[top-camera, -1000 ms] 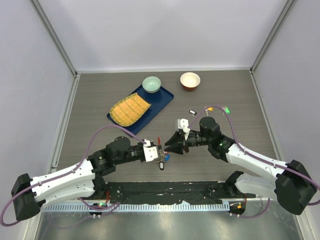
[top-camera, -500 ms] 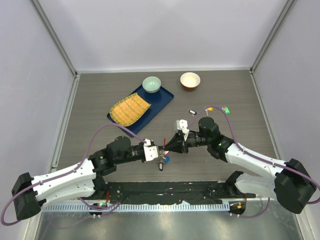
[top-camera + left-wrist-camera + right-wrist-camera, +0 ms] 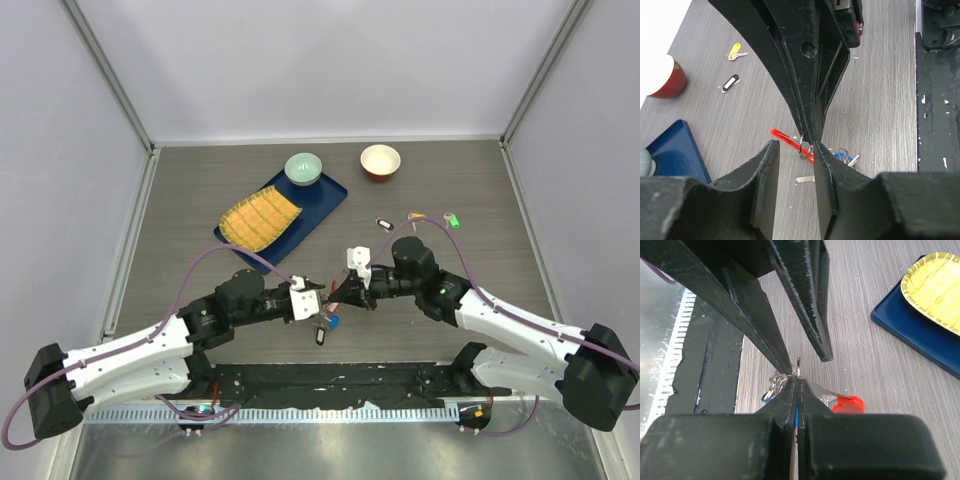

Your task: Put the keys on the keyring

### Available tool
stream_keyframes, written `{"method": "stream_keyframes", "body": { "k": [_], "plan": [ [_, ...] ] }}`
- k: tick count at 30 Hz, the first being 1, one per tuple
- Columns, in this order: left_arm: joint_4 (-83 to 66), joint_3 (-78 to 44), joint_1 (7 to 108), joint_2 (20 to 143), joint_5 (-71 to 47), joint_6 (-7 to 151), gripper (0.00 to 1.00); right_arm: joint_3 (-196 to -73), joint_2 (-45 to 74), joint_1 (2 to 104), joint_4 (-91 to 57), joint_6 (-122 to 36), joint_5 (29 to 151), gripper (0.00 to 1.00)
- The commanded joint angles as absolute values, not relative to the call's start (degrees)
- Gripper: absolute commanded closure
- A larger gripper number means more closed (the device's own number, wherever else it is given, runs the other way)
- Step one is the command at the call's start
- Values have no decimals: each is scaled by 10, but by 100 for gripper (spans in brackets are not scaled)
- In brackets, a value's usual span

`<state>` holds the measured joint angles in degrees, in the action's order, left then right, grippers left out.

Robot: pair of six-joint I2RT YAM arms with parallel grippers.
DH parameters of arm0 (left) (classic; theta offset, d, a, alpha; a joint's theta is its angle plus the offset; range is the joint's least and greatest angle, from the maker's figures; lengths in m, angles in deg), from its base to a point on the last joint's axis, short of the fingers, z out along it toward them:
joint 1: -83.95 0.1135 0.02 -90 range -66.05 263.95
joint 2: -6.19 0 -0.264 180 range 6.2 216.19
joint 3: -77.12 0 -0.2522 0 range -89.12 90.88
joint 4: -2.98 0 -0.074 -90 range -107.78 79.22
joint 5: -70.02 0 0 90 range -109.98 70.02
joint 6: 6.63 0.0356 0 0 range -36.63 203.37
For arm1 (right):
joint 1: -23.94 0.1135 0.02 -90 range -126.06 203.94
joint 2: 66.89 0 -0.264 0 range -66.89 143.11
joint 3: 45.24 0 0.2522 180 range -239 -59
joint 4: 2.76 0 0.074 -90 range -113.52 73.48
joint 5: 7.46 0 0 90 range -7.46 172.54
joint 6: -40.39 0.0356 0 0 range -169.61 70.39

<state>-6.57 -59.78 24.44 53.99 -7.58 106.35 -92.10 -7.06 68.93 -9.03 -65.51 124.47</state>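
We see the right gripper [image 3: 796, 380] closed tight. Its two flat, matte black fingers are pressed together on a thin silver split ring [image 3: 798, 366] that stands upright at their tips. That ring belongs to the silver metal ring-and-chain keyring [image 3: 840, 155], whose glossy red elongated loop and small blue-tagged piece spread out beneath the fingers. The bunch hangs well above the table. In the overhead view it sits slightly below the middle of the frame, where the two arms meet. The left gripper [image 3: 797, 145] faces the right one tip to tip with its wedge-shaped, scuffed black jaws partly apart and nothing clamped between them. The ring stands just beside the tip of one finger, and we cannot tell whether they touch. The keys lie flat on the dark grey wood-grain table [image 3: 480, 200], right of centre and above the right arm, well apart from the keyring. There are three: a tiny silver black-headed key [image 3: 383, 223], a yellow-headed key [image 3: 416, 215] and a green-headed key [image 3: 452, 221], in a loose row and not touching. In the upper middle of the frame lies a smooth navy rectangular tray [image 3: 325, 198], turned at an angle. It carries a ridged yellow oval plate [image 3: 260, 220], and a glazed pale green bowl [image 3: 303, 168] sits at its upper corner. A round red bowl [image 3: 380, 160] with a white inside stands to the right of the tray, apart from it.
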Motion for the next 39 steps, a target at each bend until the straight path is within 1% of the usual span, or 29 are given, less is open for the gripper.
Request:
{"method": "stream_keyframes", "body": {
  "k": [1, 3, 5, 7, 11, 14, 21, 34, 39],
  "plan": [
    [-88, -563, 243, 545, -70, 1078, 61, -979, -89, 718, -162, -724, 1172, 99],
    [-89, -562, 244, 547, -64, 1077, 59, -985, -91, 726, -189, -737, 1155, 99],
    [-92, -560, 244, 549, -54, 1077, 60, -990, -93, 731, -199, -741, 1147, 99],
    [-106, -555, 244, 554, -48, 1079, 62, -995, -98, 736, -209, -750, 1139, 99],
    [-106, -549, 244, 560, -39, 1079, 69, -1001, -103, 741, -221, -761, 1128, 99],
    [-121, -546, 244, 566, -34, 1078, 72, -1005, -102, 746, -225, -762, 1127, 99],
    [-110, -547, 244, 583, -20, 1061, 73, -1009, -103, 756, -231, -769, 1125, 99],
    [-82, -547, 244, 593, -35, 1039, 83, -1010, -105, 764, -233, -773, 1119, 99],
    [-74, -547, 244, 595, -44, 1032, 82, -1011, -104, 768, -234, -774, 1114, 99]
  ]
}}
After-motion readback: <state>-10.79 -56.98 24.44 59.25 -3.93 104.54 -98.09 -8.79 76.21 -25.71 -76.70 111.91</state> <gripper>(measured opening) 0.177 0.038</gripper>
